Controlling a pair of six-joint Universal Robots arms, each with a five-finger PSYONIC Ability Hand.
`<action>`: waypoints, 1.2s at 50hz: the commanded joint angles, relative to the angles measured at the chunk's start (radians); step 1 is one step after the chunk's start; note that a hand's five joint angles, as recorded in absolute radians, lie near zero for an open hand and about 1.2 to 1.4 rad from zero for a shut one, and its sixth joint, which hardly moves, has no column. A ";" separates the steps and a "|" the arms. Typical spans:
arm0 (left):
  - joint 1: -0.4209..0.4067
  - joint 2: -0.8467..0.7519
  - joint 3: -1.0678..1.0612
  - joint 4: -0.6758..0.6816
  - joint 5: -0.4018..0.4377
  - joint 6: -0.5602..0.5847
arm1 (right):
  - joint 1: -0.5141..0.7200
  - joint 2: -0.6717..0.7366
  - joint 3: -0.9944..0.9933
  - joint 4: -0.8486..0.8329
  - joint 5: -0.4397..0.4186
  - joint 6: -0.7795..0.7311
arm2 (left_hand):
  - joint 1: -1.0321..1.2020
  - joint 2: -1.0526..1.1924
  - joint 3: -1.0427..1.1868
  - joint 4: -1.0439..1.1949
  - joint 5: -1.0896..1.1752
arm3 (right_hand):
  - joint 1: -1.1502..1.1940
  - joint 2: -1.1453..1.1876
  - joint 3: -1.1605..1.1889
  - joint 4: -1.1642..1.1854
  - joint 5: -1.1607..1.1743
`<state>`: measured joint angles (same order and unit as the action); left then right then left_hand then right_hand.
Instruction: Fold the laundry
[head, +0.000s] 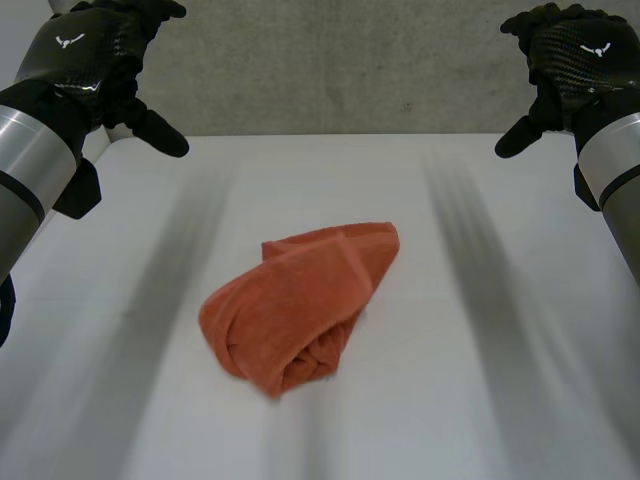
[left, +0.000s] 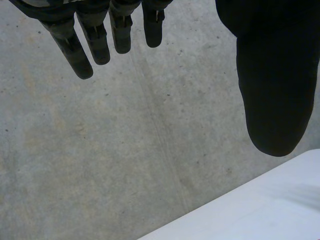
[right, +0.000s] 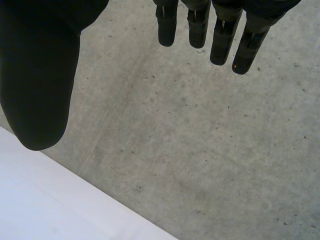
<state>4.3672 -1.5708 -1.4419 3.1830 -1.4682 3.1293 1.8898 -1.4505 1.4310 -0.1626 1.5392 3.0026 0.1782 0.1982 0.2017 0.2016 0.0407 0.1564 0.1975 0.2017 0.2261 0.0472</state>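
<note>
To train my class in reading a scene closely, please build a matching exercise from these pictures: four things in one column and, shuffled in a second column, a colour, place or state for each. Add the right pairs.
Column one
1. towel
2. left robot hand
3. right robot hand
4. table

Column two
a. white, with a cloth lying on it
b. open, raised at the head view's right
c. orange, crumpled in a heap
d. open, raised at the head view's left

Pairs: 1-c, 2-d, 3-b, 4-a
</note>
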 joint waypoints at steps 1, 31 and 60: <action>0.002 0.000 0.000 0.000 0.000 0.002 | 0.000 0.002 -0.004 0.002 -0.010 0.001 | -0.004 -0.024 -0.027 -0.027 -0.041 | 0.018 -0.023 -0.027 -0.052 -0.047; -0.336 -0.506 0.146 -0.075 -0.009 0.234 | 0.005 0.303 -0.106 0.380 -0.211 -0.163 | 0.123 0.103 0.100 0.100 0.086 | 0.018 -0.023 -0.027 -0.052 -0.047; -0.360 -0.289 -0.061 0.176 -0.179 0.469 | 0.047 0.587 -0.346 0.333 -0.240 -0.068 | 1.218 1.198 1.195 1.195 1.181 | 0.018 -0.023 -0.027 -0.052 -0.047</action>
<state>4.0057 -2.0559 -1.3735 3.3484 -1.6462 3.5979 1.9055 -0.9838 1.2420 0.1674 1.3245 2.8554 1.0709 1.1837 1.1740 1.1853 0.9187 0.1564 0.1975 0.2017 0.2261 0.0472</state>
